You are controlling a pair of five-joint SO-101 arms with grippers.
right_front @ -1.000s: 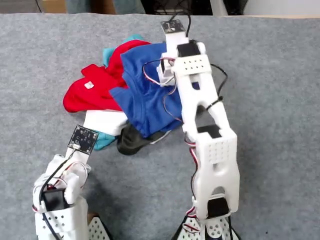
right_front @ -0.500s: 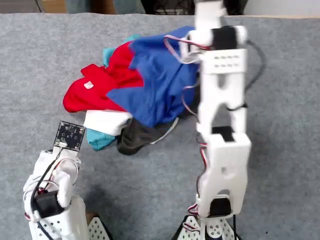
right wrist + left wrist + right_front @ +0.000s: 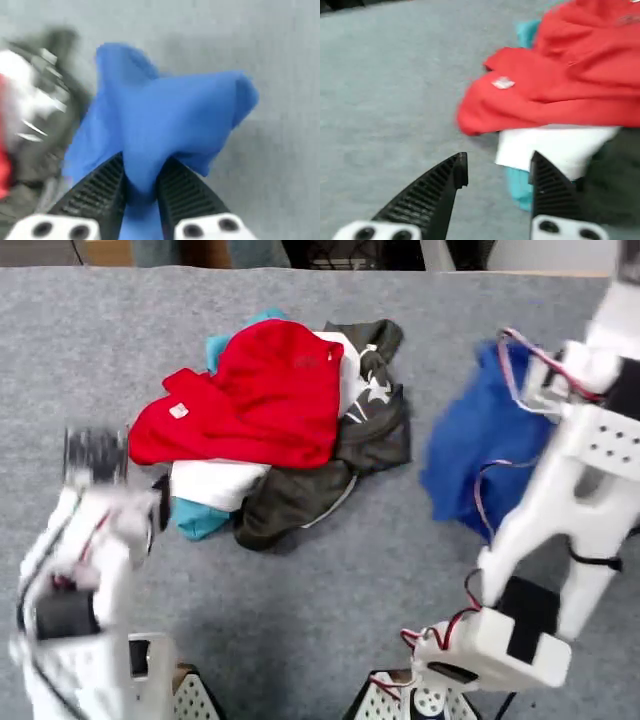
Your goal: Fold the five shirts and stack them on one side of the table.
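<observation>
Right wrist view: right gripper (image 3: 142, 165) jaws clamped on a bunched fold of the blue shirt (image 3: 165, 110); cloth spreads out past the fingertips.
High view: blue shirt lies right of the pile, apart from it; contact with the table (image 3: 300, 620) cannot be told.
Left wrist view: left gripper (image 3: 497, 162) jaws spread wide, holding nothing, above bare table just beside the white shirt (image 3: 555, 145) and red shirt (image 3: 560, 85).
Pile: red shirt on top; white shirt and teal shirt (image 3: 197, 520) under its near edge; black shirt (image 3: 370, 430) on its right side.
Right arm (image 3: 575, 470): elbow bent, wrist over the table's right half.
Left arm (image 3: 75, 560): at the near left, pointing towards the pile.
</observation>
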